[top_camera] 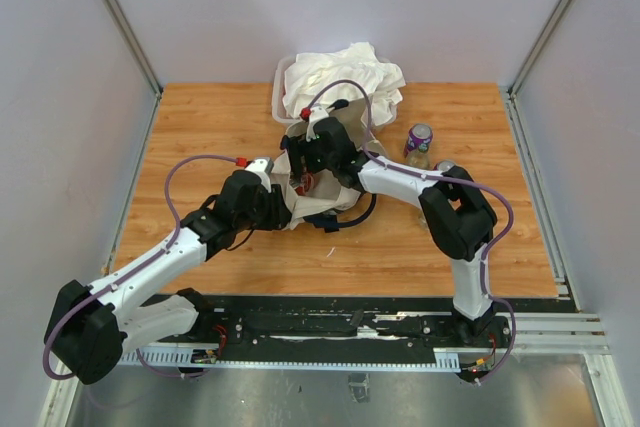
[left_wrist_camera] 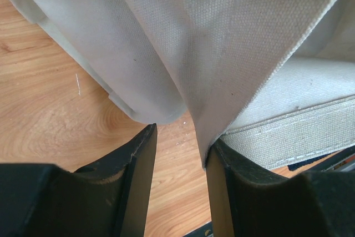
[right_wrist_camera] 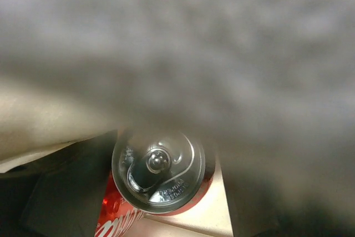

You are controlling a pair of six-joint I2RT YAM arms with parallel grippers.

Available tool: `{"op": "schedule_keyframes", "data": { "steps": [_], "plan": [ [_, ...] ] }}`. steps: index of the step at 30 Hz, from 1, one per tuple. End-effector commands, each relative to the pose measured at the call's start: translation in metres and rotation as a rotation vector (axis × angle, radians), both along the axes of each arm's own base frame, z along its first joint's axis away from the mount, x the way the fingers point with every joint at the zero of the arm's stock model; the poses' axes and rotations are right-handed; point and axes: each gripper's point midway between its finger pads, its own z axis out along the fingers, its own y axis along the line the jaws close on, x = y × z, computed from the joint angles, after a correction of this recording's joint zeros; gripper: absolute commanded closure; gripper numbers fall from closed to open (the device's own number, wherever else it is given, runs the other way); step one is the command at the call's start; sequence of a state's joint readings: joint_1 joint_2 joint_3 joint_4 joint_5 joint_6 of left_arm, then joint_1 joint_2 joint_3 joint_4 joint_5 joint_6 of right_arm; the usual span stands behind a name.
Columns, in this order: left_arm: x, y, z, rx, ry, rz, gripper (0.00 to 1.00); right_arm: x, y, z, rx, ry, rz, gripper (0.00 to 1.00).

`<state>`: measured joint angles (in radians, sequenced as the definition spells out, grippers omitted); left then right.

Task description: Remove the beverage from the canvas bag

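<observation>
**A:** Starting at the left, what is the left gripper (left_wrist_camera: 181,137) doing?

**B:** It is sitting at the near left side of the canvas bag (left_wrist_camera: 233,43), with its jaws standing partway apart. A fold of canvas is touching one finger, but bare table (left_wrist_camera: 50,115) is showing through the gap. As far as I can see, it is not clamping anything.

**A:** And the beverage?

**B:** The red can (right_wrist_camera: 161,173) is lying inside the bag, mid-table. Its silver lid is facing the right wrist camera and the tab is unpulled.

**A:** How is it going to handle?

**B:** I am judging it sealed and full, so fairly heavy for a can. It is looking stiff and smooth, probably slippery, and likely to dent under a hard squeeze. I am thinking the hold should go across the round wall just under the rim, not on the lid. The bag is soft and is sagging around the can, so cloth may get caught in the grip.

**A:** And the right gripper (top_camera: 318,152)?

**B:** It is hanging inside the bag's mouth. Blur and shade are swallowing its fingers, so I cannot tell whether they are touching the can.

**A:** Is anything else hidden?

**B:** The frame edge is cutting off the can's lower body, and blurred canvas is filling most of that view. Further right, a purple can (top_camera: 418,144) is standing on the table, apart from the bag.
</observation>
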<state>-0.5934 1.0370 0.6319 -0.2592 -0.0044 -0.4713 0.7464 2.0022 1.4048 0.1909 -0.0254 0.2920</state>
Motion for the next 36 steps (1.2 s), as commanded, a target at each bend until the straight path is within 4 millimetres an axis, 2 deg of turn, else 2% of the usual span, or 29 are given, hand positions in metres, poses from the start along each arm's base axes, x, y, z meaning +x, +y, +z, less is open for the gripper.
{"op": "schedule_keyframes", "data": {
  "steps": [1,2,3,6,7,9,12,13,18,22,26,31,36],
  "plan": [
    [-0.009,0.004,-0.015,0.039,0.042,-0.019,0.56,-0.045,-0.028,-0.089,-0.242,0.191,0.045,0.31],
    [-0.009,0.005,-0.015,0.040,0.041,-0.018,0.56,-0.047,-0.029,-0.090,-0.248,0.195,0.052,0.35],
    [-0.009,0.005,-0.015,0.040,0.041,-0.018,0.56,-0.049,-0.029,-0.091,-0.251,0.197,0.061,0.44],
    [-0.009,0.004,-0.015,0.040,0.042,-0.018,0.56,-0.051,-0.033,-0.092,-0.267,0.196,0.067,0.95],
    [-0.009,0.004,-0.015,0.040,0.042,-0.020,0.56,-0.050,-0.034,-0.090,-0.274,0.192,0.065,0.99],
    [-0.009,0.004,-0.014,0.039,0.043,-0.019,0.56,-0.046,-0.034,-0.081,-0.275,0.162,0.068,0.99],
    [-0.008,0.004,-0.014,0.041,0.041,-0.019,0.56,-0.038,-0.034,-0.055,-0.261,0.092,0.059,0.99],
    [-0.008,0.004,-0.013,0.043,0.041,-0.018,0.56,-0.034,-0.034,-0.035,-0.242,0.049,0.049,0.99],
    [-0.006,0.006,-0.011,0.044,0.030,-0.009,0.56,-0.024,-0.032,0.039,-0.180,-0.125,0.062,0.99],
    [-0.004,0.005,-0.008,0.042,0.020,-0.008,0.56,-0.024,-0.034,0.089,-0.140,-0.224,0.070,0.99],
    [-0.002,0.004,-0.006,0.041,0.010,-0.009,0.56,-0.032,-0.046,0.130,-0.097,-0.301,0.058,0.99],
    [-0.001,0.003,-0.006,0.041,0.006,-0.012,0.56,-0.052,-0.066,0.188,-0.016,-0.401,0.041,0.99],
    [-0.001,0.003,-0.004,0.038,0.000,-0.012,0.56,-0.072,-0.102,0.244,0.030,-0.509,-0.036,0.99]
  ]
}}
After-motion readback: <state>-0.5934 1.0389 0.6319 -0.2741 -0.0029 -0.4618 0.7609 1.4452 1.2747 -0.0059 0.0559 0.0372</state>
